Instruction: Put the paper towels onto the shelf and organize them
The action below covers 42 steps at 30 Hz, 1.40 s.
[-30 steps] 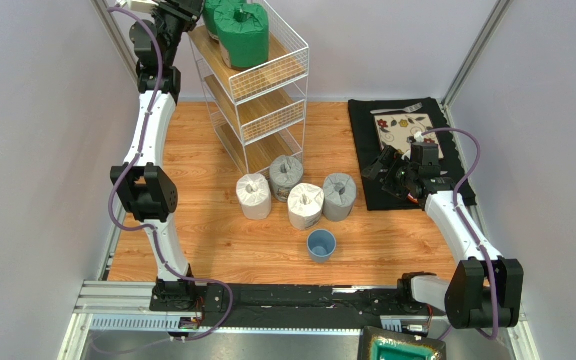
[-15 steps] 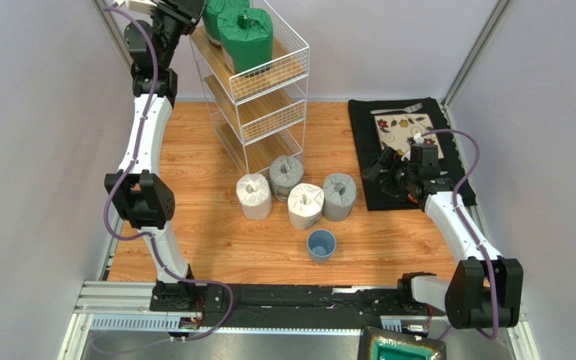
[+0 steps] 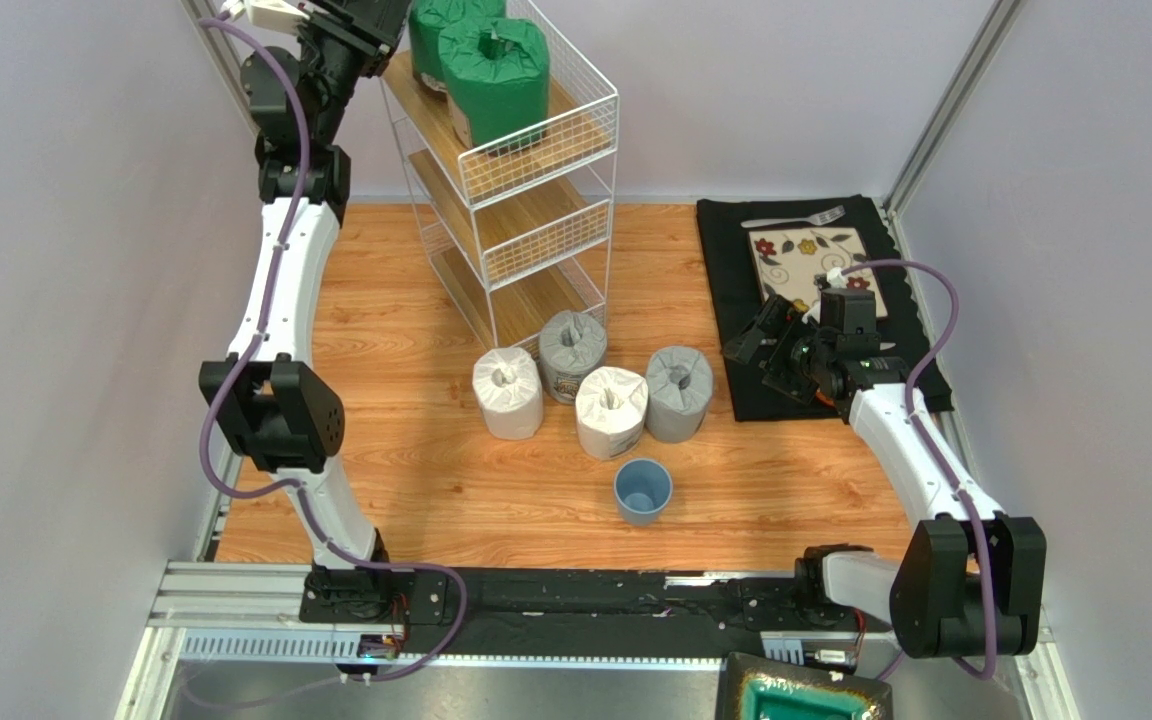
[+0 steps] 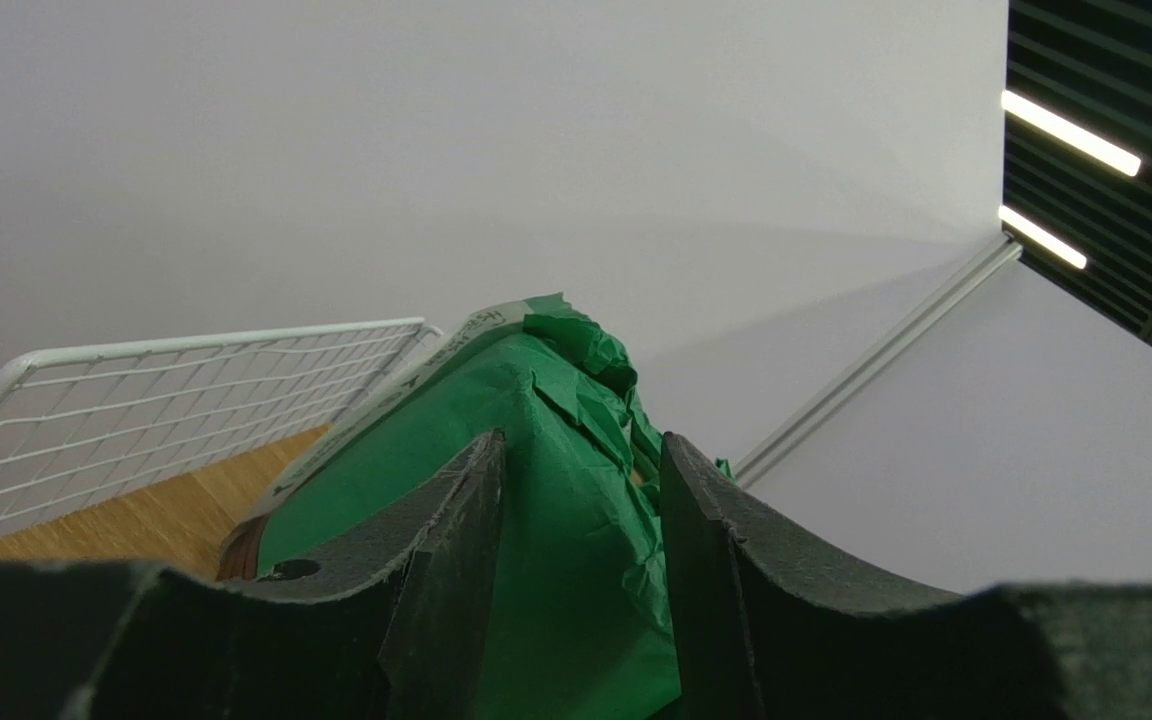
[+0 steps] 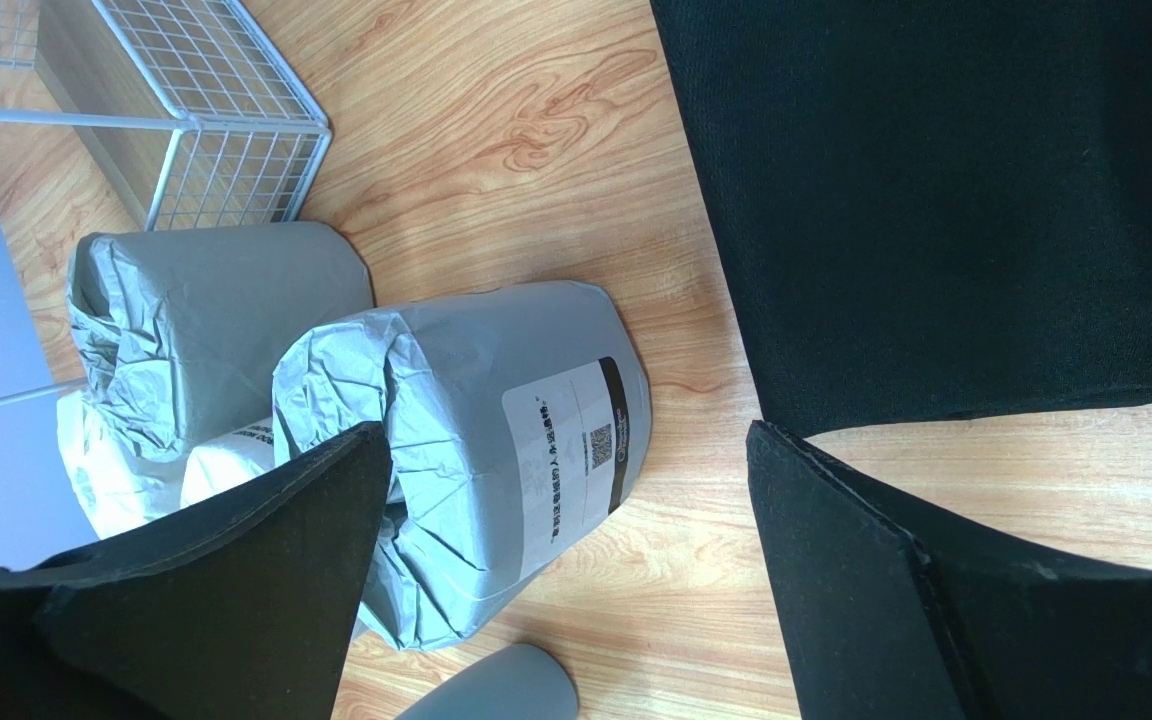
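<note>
Overhead view, with the arm bases at 6 o'clock. A wooden tabletop [image 3: 387, 330] carries a tall white wire shelf [image 3: 537, 165] at 12 o'clock. Two green rolls [image 3: 495, 68] sit side by side on its top tier; the two lower tiers look bare.

The left arm reaches up to 11 o'clock, putting the left tool [image 3: 372, 18] level with the top tier, at 9 o'clock of the green rolls. In the left wrist view, its two dark fingers [image 4: 447, 570] are about half open in front of the crinkled wrapper of a green roll [image 4: 567, 495], which fills the gap between them. The tool is not clamped on it. Which of the two rolls this is cannot be told.

Four rolls stand upright in a tight cluster at the centre of the tabletop, at 6 o'clock of the shelf. They are two white rolls [image 3: 509, 390] and two grey rolls [image 3: 678, 390]. A small blue cup [image 3: 642, 491] stands just at 6 o'clock of the cluster.

At 2 o'clock lies a black mat [image 3: 732, 240] with a floral plate [image 3: 800, 255] on it. The right tool [image 3: 743, 338] hangs over the mat's near left edge, at 3 o'clock of the cluster. In its wrist view the fingers are spread wide and hold nothing. The nearer grey roll [image 5: 492, 435] lies between them in the frame.
</note>
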Available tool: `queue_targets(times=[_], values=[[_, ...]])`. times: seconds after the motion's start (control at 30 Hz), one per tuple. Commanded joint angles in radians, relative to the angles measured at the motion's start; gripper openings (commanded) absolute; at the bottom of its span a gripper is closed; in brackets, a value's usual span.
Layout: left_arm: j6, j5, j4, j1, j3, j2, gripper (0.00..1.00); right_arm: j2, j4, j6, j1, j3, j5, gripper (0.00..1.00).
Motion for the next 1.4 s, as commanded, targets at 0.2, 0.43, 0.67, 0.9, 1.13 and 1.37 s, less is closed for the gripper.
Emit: queue_targets(times=[0.2,0.43,0.67,0.9,1.13,1.37], values=[[0.069,-0.044,0.033,-0.006,-0.151,-0.191,0.58,-0.007,0.031,0.007,-0.004,-0.004,-0.010,0.92],[0.130,-0.110,0.025,0.002,-0.249,-0.273,0.65,-0.002,0.034,0.009,-0.004,-0.004,-0.013,0.92],[0.147,-0.123,0.034,0.008,-0.329,-0.340,0.70,0.000,0.034,0.009,-0.004,0.000,-0.013,0.92],[0.216,-0.141,0.016,0.042,-0.607,-0.550,0.72,-0.010,0.035,0.012,-0.004,0.000,-0.007,0.92],[0.325,-0.206,-0.179,0.040,-0.872,-0.845,0.79,-0.002,0.029,0.004,-0.004,0.020,-0.019,0.92],[0.379,-0.164,-0.426,0.040,-0.987,-1.014,0.88,-0.010,0.034,0.010,-0.004,0.022,-0.025,0.92]])
